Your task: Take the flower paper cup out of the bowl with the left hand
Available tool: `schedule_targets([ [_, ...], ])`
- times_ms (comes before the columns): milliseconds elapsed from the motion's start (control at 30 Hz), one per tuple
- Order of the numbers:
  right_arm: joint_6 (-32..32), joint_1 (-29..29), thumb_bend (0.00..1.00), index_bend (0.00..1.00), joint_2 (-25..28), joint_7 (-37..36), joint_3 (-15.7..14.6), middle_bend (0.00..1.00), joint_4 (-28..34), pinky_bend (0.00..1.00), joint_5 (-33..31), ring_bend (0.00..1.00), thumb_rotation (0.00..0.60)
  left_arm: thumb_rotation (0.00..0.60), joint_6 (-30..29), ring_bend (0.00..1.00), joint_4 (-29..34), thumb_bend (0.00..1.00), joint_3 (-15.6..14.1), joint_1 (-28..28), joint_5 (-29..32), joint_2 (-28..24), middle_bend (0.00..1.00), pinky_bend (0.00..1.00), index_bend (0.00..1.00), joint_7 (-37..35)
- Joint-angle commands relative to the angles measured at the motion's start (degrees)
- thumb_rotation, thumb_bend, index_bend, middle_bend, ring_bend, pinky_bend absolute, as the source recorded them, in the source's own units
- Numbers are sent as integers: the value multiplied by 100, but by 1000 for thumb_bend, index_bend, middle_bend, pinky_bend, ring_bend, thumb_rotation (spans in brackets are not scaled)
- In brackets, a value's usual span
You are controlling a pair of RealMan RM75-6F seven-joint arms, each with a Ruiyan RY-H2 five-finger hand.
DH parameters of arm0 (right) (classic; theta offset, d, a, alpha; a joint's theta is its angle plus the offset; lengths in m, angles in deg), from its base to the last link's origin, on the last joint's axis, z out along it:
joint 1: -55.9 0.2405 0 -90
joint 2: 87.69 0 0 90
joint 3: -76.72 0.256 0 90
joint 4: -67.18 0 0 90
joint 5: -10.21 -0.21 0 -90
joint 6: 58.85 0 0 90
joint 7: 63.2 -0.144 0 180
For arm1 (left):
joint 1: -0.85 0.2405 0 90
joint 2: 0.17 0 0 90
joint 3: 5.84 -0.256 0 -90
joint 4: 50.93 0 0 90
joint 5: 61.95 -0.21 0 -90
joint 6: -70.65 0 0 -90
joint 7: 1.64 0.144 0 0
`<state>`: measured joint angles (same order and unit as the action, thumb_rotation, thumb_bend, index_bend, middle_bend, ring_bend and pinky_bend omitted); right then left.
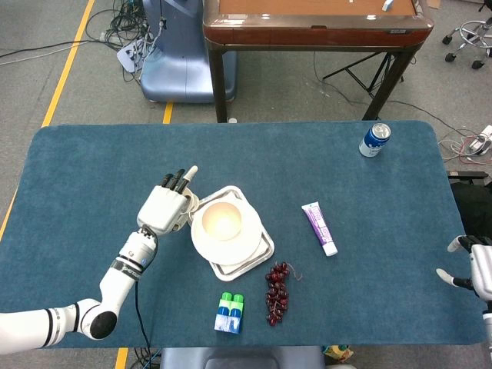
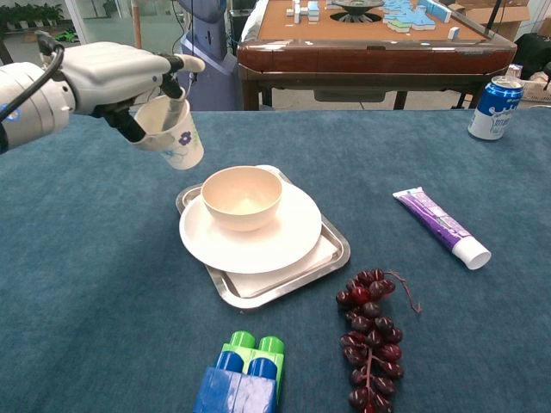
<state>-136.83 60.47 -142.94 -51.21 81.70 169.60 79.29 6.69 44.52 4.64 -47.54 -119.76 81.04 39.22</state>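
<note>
The flower paper cup [image 2: 172, 135] hangs in the air, clear of the bowl [image 2: 242, 196] and off toward the bench's left edge, tilted with its mouth leaning toward the left hand [image 2: 120, 76] that grasps it. The hand pinches the rim, one finger inside the cup and the thumb outside, which judging by the lean lets it lift without crushing the wall. The bowl sits empty on a plate [image 2: 275, 245] in a metal tray [image 2: 327, 258] mid-bench. The forearm reaches in from the near left corner. The right hand [image 1: 470, 265] rests at the right edge, fingers apart, holding nothing.
</note>
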Motion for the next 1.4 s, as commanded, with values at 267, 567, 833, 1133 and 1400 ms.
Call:
schedule_targets([
  [267,61,22,146,491,-18,11,-12,443,-6,408,-28,330,600,600,197,0,-507,366,-271,206,415,-241,0,122,600,55],
  [567,85,26,146,491,2,-38,-26,443,7,408,-2,330,600,600,455,0,-905,366,-481,325,534,-239,0,123,601,-61],
  [833,106,33,146,491,8,-51,-33,443,12,408,-2,330,600,600,642,0,-1054,366,-549,298,666,-155,0,122,590,12],
  [1133,109,35,147,491,17,-73,-35,443,9,408,5,330,600,600,714,0,-1096,365,-599,270,822,-125,0,122,514,142],
  [1400,114,38,146,491,14,-63,-38,443,8,408,-3,330,600,600,657,0,-981,358,-622,332,679,-224,0,122,413,-5],
])
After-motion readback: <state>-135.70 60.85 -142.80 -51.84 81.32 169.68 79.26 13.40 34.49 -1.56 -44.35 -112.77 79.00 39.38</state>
